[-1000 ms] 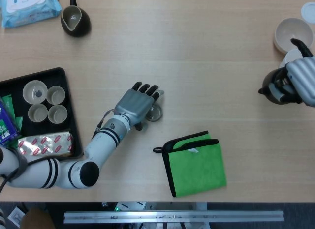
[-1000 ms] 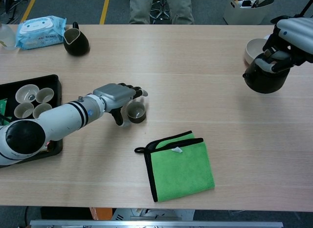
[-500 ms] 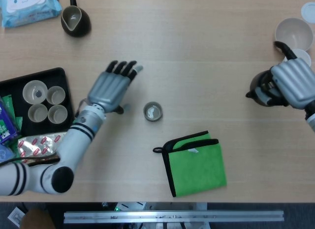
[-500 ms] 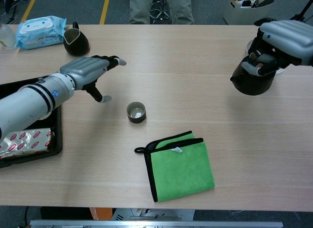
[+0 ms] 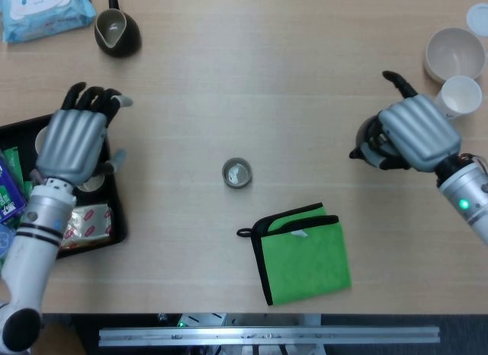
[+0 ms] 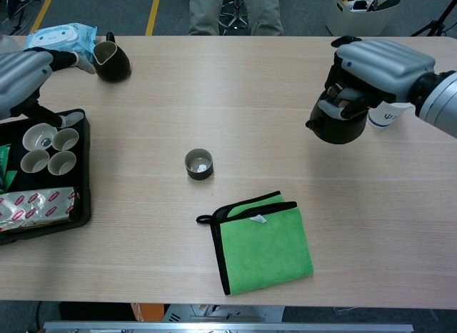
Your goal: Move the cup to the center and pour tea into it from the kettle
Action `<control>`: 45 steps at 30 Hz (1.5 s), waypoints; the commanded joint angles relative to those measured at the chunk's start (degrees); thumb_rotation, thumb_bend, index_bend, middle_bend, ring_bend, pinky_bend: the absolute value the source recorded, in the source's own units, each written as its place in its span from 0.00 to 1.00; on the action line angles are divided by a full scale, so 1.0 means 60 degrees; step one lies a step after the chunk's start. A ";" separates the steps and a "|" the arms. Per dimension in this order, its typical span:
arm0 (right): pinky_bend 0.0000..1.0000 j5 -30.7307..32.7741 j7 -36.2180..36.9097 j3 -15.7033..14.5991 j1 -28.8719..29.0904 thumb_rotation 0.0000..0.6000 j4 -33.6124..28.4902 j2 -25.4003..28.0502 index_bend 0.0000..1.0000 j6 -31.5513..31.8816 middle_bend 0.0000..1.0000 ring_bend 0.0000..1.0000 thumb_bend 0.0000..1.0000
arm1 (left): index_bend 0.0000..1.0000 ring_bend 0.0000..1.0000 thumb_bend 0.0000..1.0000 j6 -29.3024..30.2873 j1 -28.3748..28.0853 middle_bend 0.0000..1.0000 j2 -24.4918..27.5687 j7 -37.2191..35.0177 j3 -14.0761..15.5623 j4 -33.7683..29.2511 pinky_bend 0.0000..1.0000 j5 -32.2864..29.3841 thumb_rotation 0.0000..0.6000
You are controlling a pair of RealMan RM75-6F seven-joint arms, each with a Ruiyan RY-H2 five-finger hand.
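Fingers of right hand [image 6: 375, 68] grasp kettle [image 6: 334, 124] — left hand [image 5: 70, 142] released; cloth [image 6: 263, 240] near cup [image 6: 198, 163].

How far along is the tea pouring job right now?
Done: the cup stands alone mid-table, and the left hand is open over the black tray. In hand: the right hand grips the kettle, well right of the cup. Left: bringing it over the cup and pouring.

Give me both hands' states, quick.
Left hand: open, holding nothing, above the tray.
Right hand: holding the kettle.
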 commanded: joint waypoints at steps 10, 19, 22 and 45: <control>0.01 0.0527 -0.0615 0.0143 0.0680 0.94 0.0270 -0.0952 1.00 -0.0353 0.95 0.91 0.41 | 0.23 0.15 0.28 0.0567 0.1092 0.20 0.0831 -0.0337 0.0385 -0.0737 0.12 0.1249 1.00; 0.01 0.1160 -0.1039 0.0327 0.1220 0.94 0.0600 -0.1871 1.00 -0.0441 0.95 0.91 0.41 | 0.23 0.15 0.28 0.0603 0.1541 0.20 0.1202 -0.0296 0.0343 -0.0941 0.12 0.1620 1.00; 0.01 0.1449 -0.1220 0.0406 0.1422 0.94 0.0699 -0.2156 1.00 -0.0454 0.95 0.91 0.41 | 0.23 0.15 0.28 0.0623 0.1668 0.20 0.1319 -0.0256 0.0317 -0.1066 0.12 0.1747 1.00; 0.01 0.3566 -0.2872 0.0582 0.2974 0.94 0.1714 -0.3917 1.00 -0.0389 0.95 0.91 0.41 | 0.23 0.15 0.28 0.0374 0.2306 0.19 0.1540 -0.0186 0.0234 -0.1444 0.12 0.2526 1.00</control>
